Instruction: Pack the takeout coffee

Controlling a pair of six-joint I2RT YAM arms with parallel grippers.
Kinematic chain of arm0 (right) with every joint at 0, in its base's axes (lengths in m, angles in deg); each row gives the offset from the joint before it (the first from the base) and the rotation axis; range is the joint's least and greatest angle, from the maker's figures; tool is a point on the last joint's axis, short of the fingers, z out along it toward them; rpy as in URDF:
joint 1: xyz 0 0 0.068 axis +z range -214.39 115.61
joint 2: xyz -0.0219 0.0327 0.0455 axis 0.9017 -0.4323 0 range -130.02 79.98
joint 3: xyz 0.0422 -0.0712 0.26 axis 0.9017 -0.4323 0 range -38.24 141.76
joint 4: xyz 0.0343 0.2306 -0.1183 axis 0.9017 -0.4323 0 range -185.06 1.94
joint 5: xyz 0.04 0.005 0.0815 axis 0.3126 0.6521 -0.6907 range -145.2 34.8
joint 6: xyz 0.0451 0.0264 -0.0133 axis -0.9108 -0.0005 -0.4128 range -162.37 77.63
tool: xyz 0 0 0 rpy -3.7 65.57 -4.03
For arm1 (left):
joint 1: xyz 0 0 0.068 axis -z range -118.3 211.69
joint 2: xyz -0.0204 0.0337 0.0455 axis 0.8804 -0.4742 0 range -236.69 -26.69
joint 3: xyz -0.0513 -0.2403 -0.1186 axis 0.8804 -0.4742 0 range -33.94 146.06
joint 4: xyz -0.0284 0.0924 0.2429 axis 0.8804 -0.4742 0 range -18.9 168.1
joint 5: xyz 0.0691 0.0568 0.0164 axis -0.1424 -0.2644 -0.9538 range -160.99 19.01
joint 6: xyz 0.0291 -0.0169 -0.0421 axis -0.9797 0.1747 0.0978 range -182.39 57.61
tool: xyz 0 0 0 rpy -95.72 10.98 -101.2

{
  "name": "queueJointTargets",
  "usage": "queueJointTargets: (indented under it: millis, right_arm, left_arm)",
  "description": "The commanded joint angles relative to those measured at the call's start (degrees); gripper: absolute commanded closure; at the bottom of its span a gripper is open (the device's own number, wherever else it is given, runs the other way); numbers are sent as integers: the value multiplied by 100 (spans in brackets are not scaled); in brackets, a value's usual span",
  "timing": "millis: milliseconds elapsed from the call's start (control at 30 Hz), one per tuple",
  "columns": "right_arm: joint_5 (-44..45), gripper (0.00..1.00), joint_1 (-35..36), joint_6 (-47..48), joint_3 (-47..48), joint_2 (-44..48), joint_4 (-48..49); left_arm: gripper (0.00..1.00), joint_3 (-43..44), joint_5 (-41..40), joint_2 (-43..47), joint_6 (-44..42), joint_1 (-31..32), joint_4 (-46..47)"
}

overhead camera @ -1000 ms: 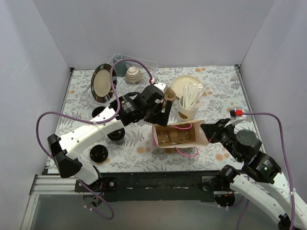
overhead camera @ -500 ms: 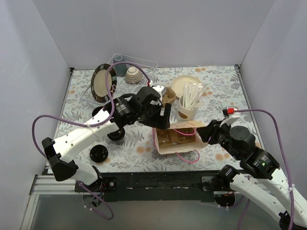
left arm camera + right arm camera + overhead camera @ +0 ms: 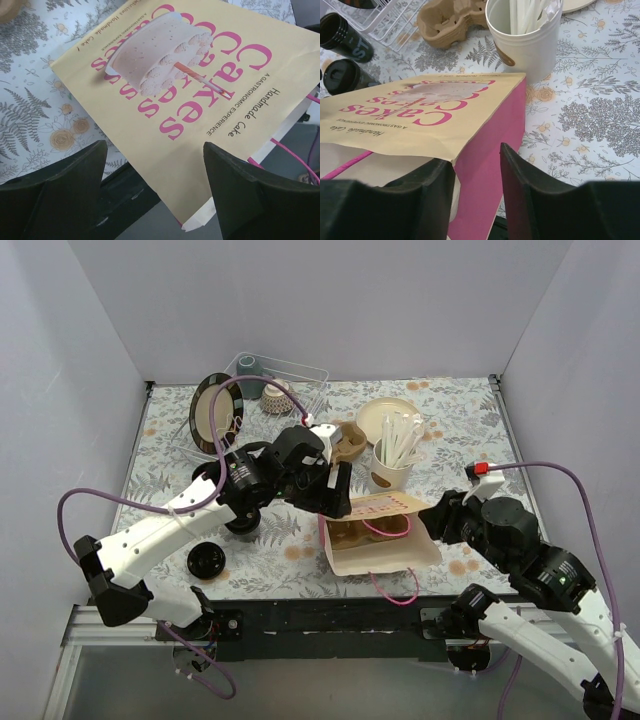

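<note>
Readying the bag: left hand [image 3: 152,165] hovers spread over the upright paper bag [image 3: 385,540]; right hand [image 3: 477,160] stands parted at its edge. Next, likely: opening it wider for the cups [image 3: 240,523].

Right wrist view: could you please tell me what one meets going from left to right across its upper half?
black takeout cups → cardboard cup carrier → white cup of white sticks → beige plate

Bag [image 3: 190,100] cream w/ pink lettering; cloth [image 3: 470,430] white, grey ferns, orange flowers; takeout coffee [image 3: 244,524] lid blk.
</note>
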Motion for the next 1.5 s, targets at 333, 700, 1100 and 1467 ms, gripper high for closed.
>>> queueJointTargets:
  millis: [333, 700, 1100, 1467]
  right_arm:
    - [485, 67, -11, -182, 1499, -1421, -547]
    - [423, 48, -11, -331, 2457, -2133, -916]
    - [495, 17, -20, 63, 3750, -2547, -1629]
    - [-647, 23, -11, 925, 5323, -3750, -1551]
  left_arm:
    - [2, 2489, -2363, -1694, 41, -450, -1592]
    - [2, 1331, -2178, -315, 1254, -1864, -1073]
    - [4, 417, -3015, -17, 3293, -2797, -2410]
    - [2, -472, -3381, 248, 3925, -3447, -2416]
